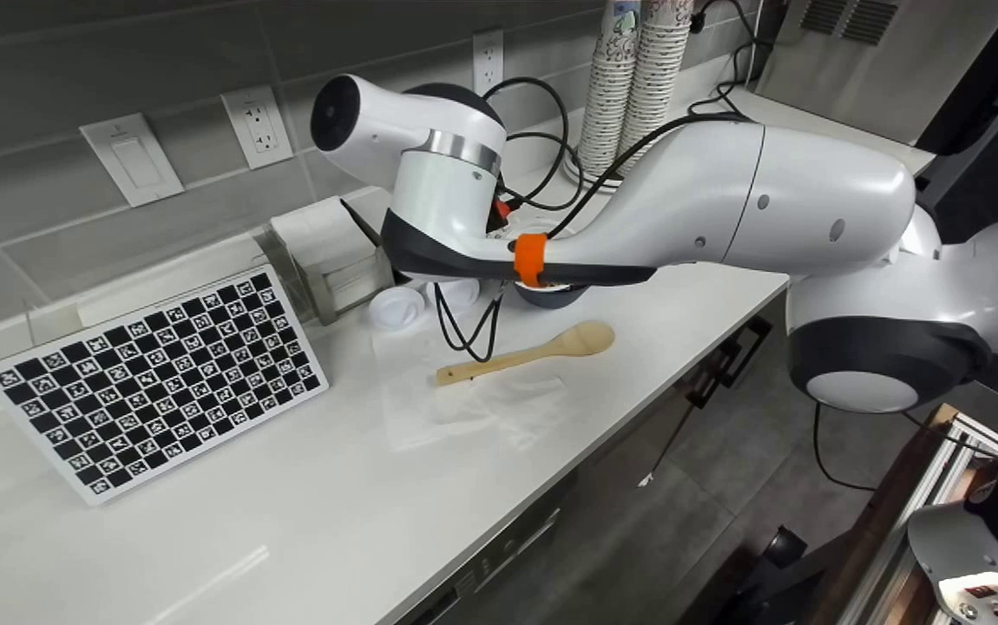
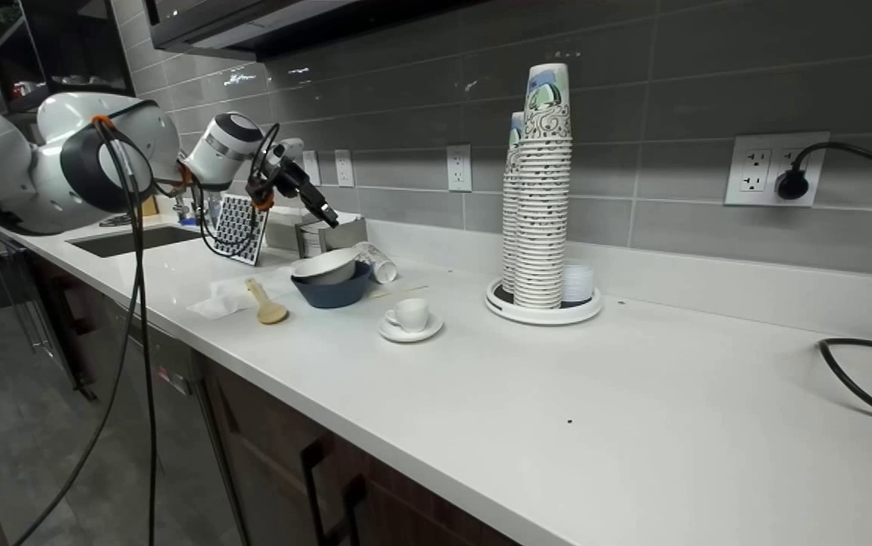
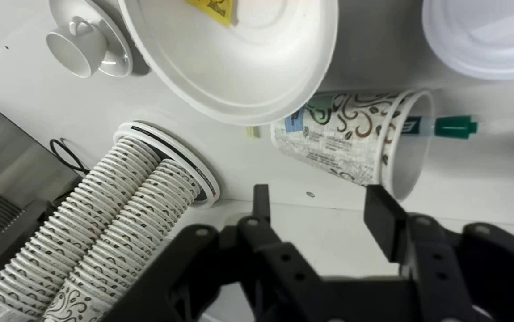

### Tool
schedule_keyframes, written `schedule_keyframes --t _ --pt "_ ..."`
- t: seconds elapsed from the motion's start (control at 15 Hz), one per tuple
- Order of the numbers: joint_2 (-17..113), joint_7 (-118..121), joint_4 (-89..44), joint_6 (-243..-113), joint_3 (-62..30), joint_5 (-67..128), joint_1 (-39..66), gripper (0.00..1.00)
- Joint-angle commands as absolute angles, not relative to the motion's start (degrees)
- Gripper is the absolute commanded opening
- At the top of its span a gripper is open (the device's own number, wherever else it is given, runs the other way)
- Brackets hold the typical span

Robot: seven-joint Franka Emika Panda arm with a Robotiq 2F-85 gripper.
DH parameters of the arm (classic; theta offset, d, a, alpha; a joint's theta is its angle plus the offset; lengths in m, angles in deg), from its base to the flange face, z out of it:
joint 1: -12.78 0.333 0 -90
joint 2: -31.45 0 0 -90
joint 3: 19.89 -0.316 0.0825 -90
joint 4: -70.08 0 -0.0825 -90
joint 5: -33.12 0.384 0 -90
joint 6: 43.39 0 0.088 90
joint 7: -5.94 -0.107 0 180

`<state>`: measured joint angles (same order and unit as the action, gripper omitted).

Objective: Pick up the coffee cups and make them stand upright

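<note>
Claw (image 3: 319, 203): unloaded, fingers spread wide, hanging above the tabletop (image 2: 633, 425) and apart from the target. Paper coffee cups (image 3: 342, 141), one nested set, two rims visible, bean-and-scroll print: at about 1 o'clock from the claw in the wrist view, lying on their side, base toward 9, mouth toward 3; tipped over, hence taken as the task's piece. Handling, by judgement: very light, thin-walled, liable to dent or roll, perhaps slick outside. Suggested hold: across the body just below the rims, where the wall should be stiffest, with mild pressure. Green-capped marker (image 3: 456, 127), at 2 o'clock: appears to lie in the mouth, cap protruding; may slide as the cups tilt. White bowl (image 3: 248, 67), at 11 o'clock: overlaps the cups' base in this view, contact not determinable; could crowd a grip there. White handled cup (image 3: 80, 50), at 10 o'clock: already upright on its saucer (image 3: 107, 27). Paper-cup stacks (image 3: 100, 235), paired: at 9 o'clock.
</note>
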<state>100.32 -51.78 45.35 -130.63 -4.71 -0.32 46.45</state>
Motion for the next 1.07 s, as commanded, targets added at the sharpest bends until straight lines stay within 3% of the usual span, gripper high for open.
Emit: schedule_keyframes --t 0.0,0.13,0.33,1.0 --pt "101.63 -48.52 45.26 -133.73 -4.81 1.17 46.44 0.88" --pt "103.52 -49.06 44.9 -139.42 -2.96 -0.9 46.47 0.99" --pt "105.93 -50.12 44.63 -145.57 -0.63 -2.19 46.07 1.0" --pt "106.77 -53.07 44.65 -135.62 -0.87 -0.07 44.87 1.0"
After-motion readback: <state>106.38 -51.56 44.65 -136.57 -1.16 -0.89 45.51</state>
